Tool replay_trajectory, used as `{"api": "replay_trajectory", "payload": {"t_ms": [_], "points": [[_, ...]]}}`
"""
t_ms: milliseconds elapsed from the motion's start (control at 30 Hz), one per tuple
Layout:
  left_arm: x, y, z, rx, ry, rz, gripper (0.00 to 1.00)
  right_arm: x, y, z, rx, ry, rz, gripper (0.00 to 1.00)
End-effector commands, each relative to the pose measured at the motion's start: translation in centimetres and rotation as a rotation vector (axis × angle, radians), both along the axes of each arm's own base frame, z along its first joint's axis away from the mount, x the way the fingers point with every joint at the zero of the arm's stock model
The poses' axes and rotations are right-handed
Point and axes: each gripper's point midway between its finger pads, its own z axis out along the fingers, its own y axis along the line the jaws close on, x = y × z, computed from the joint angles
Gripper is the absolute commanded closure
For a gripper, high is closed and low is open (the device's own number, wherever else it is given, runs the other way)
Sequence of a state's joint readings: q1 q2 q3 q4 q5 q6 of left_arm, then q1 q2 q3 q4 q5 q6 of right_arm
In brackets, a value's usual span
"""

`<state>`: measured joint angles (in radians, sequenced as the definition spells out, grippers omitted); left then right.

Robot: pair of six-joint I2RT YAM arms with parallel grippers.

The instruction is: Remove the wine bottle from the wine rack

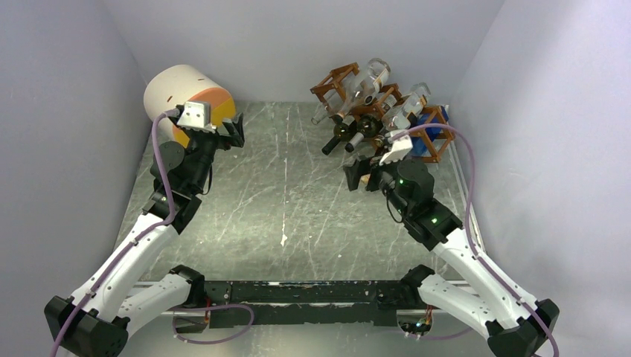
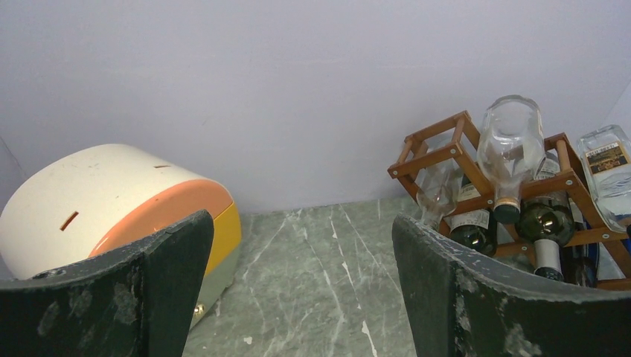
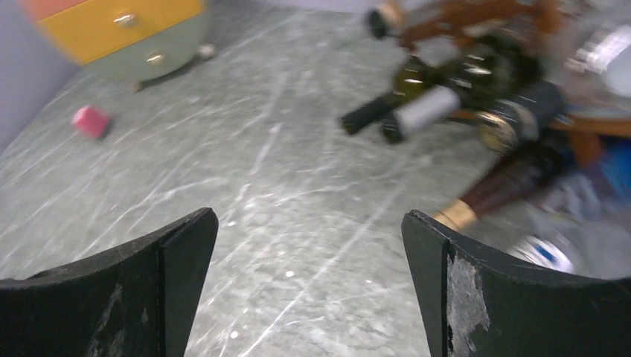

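The reddish-brown wooden wine rack [image 1: 332, 82] stands at the far right of the table, holding several bottles. Dark wine bottles [image 1: 343, 132] lie in its lower cubbies with their necks pointing towards the table's middle; clear bottles lie on top. My right gripper [image 1: 360, 177] is open and empty, just in front of the rack's lower bottles and touching none. In the blurred right wrist view the wine bottles' necks [image 3: 417, 111] are ahead to the upper right of the open gripper [image 3: 309, 282]. My left gripper [image 1: 230, 129] is open and empty at the far left; its view shows the rack [image 2: 435, 152] at the right.
A white-and-orange cylinder with drawers [image 1: 182, 93] lies at the far left beside the left gripper, also in the left wrist view [image 2: 111, 197]. A small red object [image 3: 91, 120] lies on the marble table [image 1: 283, 193]. Blue items [image 1: 431, 137] sit behind the rack. Walls enclose three sides.
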<state>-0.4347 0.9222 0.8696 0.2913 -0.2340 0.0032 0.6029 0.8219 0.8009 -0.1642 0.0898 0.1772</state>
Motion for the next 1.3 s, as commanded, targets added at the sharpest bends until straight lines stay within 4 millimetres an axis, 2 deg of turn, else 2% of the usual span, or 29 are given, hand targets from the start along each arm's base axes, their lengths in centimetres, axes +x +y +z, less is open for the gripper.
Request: {"api": "replay_trajectory", "payload": {"t_ms": [0, 67, 100, 233, 367, 467, 667, 767, 867, 900, 933, 1000, 1067, 1133, 1200, 1267], "points": [[-0.1, 0.4, 1.1, -0.015, -0.043, 0.017, 0.07, 2.1, -9.6, 0.3, -0.005, 0.023, -0.595, 0.00], [-0.1, 0.4, 1.0, -0.015, -0.043, 0.017, 0.07, 1.2, -14.8, 0.6, -0.065, 0.016, -0.906, 0.00], [-0.1, 0.3, 1.0, -0.014, -0.042, 0.017, 0.07, 1.2, -15.3, 0.8, -0.098, 0.011, -0.932, 0.00], [-0.1, 0.2, 1.0, -0.016, -0.038, 0.010, 0.07, 2.3, -14.3, 0.7, -0.300, 0.004, -0.816, 0.00], [0.0, 0.2, 0.9, -0.013, -0.039, 0.012, 0.07, 3.1, -13.5, 0.5, -0.335, 0.007, -0.767, 0.00], [0.1, 0.3, 0.7, -0.009, -0.036, 0.025, 0.07, 4.3, -12.5, 1.6, -0.278, -0.025, -0.661, 0.00], [0.3, 0.2, 0.4, -0.007, -0.029, 0.023, 0.07, 6.5, -15.1, 4.7, -0.245, -0.069, -0.712, 0.00], [0.2, 0.4, 0.4, -0.005, -0.031, 0.033, 0.07, 6.5, -13.7, 5.2, -0.196, -0.076, -0.632, 0.00], [-0.1, 0.4, 0.8, -0.009, -0.042, 0.033, 0.07, 5.9, -13.3, 5.6, -0.159, -0.098, -0.600, 0.00], [-0.1, 0.4, 0.9, -0.010, -0.044, 0.030, 0.07, 5.7, -13.1, 4.7, -0.167, -0.087, -0.584, 0.00], [-0.2, 0.4, 0.8, -0.010, -0.044, 0.029, 0.07, 5.5, -12.6, 4.6, -0.165, -0.091, -0.550, 0.00], [-0.2, 0.4, 1.0, -0.011, -0.047, 0.028, 0.07, 5.2, -10.1, 5.0, -0.143, -0.120, -0.394, 0.00], [-0.3, 0.4, 1.1, -0.012, -0.047, 0.027, 0.07, 4.3, -6.3, 5.6, -0.094, -0.164, -0.173, 0.00], [-0.2, 0.3, 1.0, -0.011, -0.047, 0.026, 0.07, 3.5, -3.8, 6.3, -0.041, -0.207, -0.038, 0.00], [-0.1, 0.4, 0.7, -0.007, -0.042, 0.031, 0.07, 4.1, -3.8, 7.1, -0.006, -0.231, -0.058, 0.00], [0.1, 0.4, 0.5, -0.002, -0.035, 0.035, 0.07, 5.0, -4.5, 6.9, -0.016, -0.218, -0.117, 0.00]]}}
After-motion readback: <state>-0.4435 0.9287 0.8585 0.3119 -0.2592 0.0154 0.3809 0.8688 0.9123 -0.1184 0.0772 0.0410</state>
